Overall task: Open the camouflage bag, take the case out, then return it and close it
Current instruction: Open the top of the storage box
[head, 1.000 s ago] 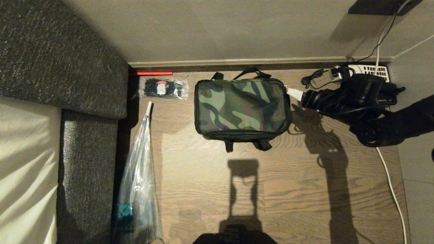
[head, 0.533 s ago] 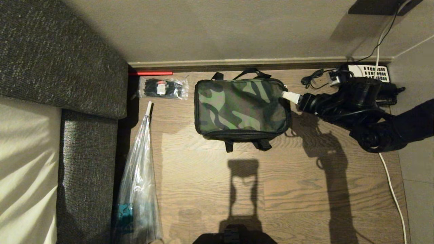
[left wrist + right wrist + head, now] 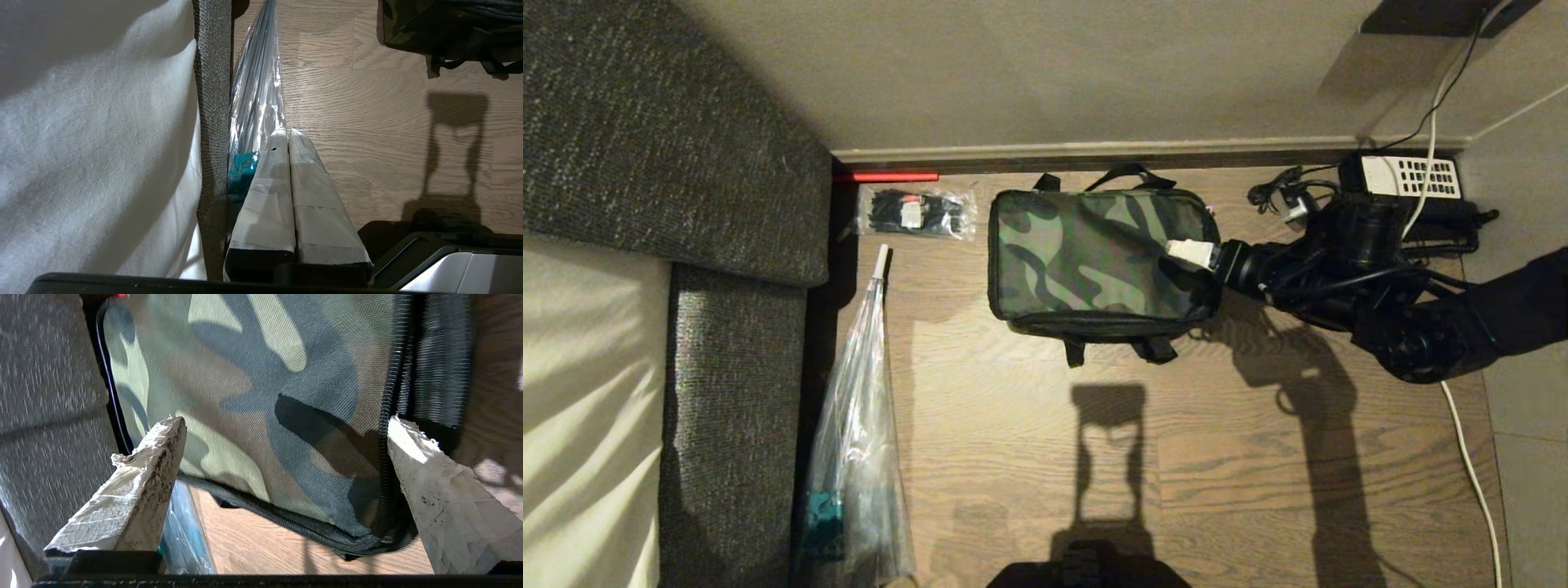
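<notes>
The camouflage bag (image 3: 1094, 253) lies zipped shut on the wooden floor near the wall, its black handles showing at the far and near sides. My right gripper (image 3: 1191, 253) reaches in from the right and hovers over the right end of the bag's top. In the right wrist view the right gripper (image 3: 286, 422) is open, its taped fingers wide apart over the camouflage bag (image 3: 253, 400) and its black zip, with nothing between them. The left gripper (image 3: 287, 134) is parked low beside the sofa, shut and empty. The case is out of view.
A grey sofa (image 3: 670, 163) fills the left. A folded clear plastic umbrella (image 3: 858, 425) lies along it, with a small packet of black items (image 3: 916, 212) and a red stick (image 3: 886, 175) by the wall. A telephone with white keypad (image 3: 1409, 175) and cables sit behind my right arm.
My right gripper has moved left, from beside the bag's right end to above the right part of its top. The left arm has not moved.
</notes>
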### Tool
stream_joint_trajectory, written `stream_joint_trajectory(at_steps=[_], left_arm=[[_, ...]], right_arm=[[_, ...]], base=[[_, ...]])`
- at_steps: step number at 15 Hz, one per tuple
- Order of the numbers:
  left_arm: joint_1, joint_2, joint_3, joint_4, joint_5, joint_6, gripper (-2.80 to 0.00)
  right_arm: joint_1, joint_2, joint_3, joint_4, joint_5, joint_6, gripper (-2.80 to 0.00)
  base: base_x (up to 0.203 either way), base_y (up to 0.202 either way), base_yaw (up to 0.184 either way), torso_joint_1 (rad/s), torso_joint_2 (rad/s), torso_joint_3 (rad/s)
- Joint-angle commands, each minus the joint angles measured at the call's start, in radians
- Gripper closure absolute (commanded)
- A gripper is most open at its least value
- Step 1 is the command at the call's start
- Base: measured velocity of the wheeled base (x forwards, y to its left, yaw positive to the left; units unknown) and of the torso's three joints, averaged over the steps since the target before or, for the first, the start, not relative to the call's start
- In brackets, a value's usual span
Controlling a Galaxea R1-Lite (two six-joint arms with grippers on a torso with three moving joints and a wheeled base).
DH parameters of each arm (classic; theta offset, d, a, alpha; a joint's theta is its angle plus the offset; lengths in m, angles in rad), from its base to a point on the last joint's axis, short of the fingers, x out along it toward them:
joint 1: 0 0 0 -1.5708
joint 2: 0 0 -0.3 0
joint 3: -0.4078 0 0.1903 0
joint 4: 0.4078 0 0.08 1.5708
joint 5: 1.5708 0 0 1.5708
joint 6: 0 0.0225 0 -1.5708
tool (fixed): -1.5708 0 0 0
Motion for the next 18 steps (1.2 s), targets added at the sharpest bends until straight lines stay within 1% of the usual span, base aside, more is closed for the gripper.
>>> stream_joint_trajectory(at_steps=[1,4,7,8,15,18], left_arm=[[0.0,-0.002,0.0,0.0,0.0,-0.001,0.0],[0.0,-0.002,0.0,0.0,0.0,-0.001,0.0],[0.0,-0.002,0.0,0.0,0.0,-0.001,0.0],[0.0,-0.002,0.0,0.0,0.0,-0.001,0.0],[0.0,-0.002,0.0,0.0,0.0,-0.001,0.0],[0.0,-0.002,0.0,0.0,0.0,-0.001,0.0]], right_arm=[[0.004,0.015,-0.007,0.0,0.005,-0.021,-2.8],[0.001,0.018,0.0,0.009,0.007,-0.081,-2.8],[-0.026,0.019,0.014,0.021,0.015,-0.177,-2.8],[-0.03,0.019,0.023,0.03,0.015,-0.184,-2.8],[-0.021,0.038,0.034,0.039,0.007,-0.174,-2.8],[0.003,0.041,0.038,0.037,0.006,-0.114,-2.8]], base=[[0.0,0.0,0.0,0.0,0.0,0.0],[0.0,0.0,0.0,0.0,0.0,0.0],[0.0,0.0,0.0,0.0,0.0,0.0],[0.0,0.0,0.0,0.0,0.0,0.0],[0.0,0.0,0.0,0.0,0.0,0.0],[0.0,0.0,0.0,0.0,0.0,0.0]])
